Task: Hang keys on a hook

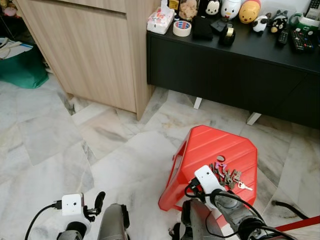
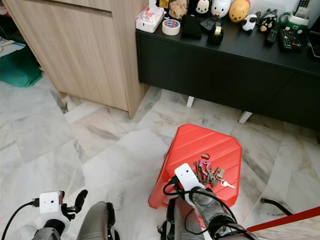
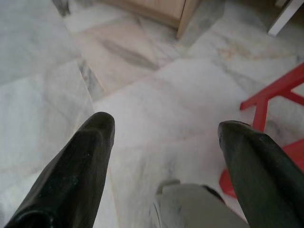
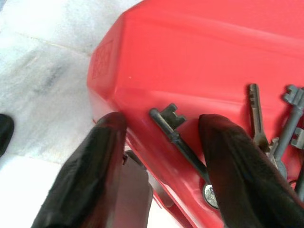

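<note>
The keys [image 1: 226, 176] lie on the red stool [image 1: 210, 150], near right. The right end effector [image 4: 164, 142] hovers open, apparently straddling 1 key. The left end effector [image 3: 164, 137] hangs open above the floor [image 1: 60, 145].

1. The right pincer [image 4: 161, 156] stands open, its two black fingers [image 4: 88, 175] rising from the lower frame.
2. Between them a dark old-style key [image 4: 173, 135] lies on the red stool [image 4: 199, 52].
3. More keys [image 4: 273, 128] lie at right.
4. Marble floor [image 4: 42, 71] fills the left.
</note>
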Robot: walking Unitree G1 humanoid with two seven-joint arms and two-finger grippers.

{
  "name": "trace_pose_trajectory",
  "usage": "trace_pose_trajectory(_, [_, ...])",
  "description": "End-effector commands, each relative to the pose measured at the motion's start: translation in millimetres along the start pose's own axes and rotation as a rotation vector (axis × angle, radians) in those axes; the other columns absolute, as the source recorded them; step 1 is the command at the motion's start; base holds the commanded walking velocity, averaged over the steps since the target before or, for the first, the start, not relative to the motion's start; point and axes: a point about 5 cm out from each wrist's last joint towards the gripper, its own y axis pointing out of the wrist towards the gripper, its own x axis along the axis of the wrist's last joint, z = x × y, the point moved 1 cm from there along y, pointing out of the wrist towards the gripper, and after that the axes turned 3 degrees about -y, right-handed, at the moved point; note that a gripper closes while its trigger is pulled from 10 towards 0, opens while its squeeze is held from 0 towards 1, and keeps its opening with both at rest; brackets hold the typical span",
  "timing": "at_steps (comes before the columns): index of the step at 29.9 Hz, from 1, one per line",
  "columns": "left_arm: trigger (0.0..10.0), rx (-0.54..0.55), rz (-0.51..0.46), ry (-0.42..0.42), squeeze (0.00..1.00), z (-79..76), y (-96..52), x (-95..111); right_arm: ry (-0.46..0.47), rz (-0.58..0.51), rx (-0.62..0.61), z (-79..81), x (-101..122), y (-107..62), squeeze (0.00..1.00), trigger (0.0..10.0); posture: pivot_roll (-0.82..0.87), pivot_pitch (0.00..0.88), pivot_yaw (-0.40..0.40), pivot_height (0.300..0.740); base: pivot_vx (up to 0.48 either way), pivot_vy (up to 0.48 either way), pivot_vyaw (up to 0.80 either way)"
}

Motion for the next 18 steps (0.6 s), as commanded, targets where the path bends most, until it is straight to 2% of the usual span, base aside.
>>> trace_pose_trajectory(1, [10.0,0.002,0.015,-0.009,0.00,-1.1,-4.6,-2.9,0.004,0.058,0.026,6.2,-14.2,-1.8,0.00,0.0,0.21,0.243,-0.062,0.597,0.000,0.000,0.00])
trace_pose_trajectory(18, [10.0,0.004,-0.003,-0.001,0.00,-6.5,-8.0,5.6,-0.001,0.089,0.009,4.8,-21.0,-3.4,0.00,0.0,0.22,0.223,-0.064,0.597,0.000,0.000,0.00])
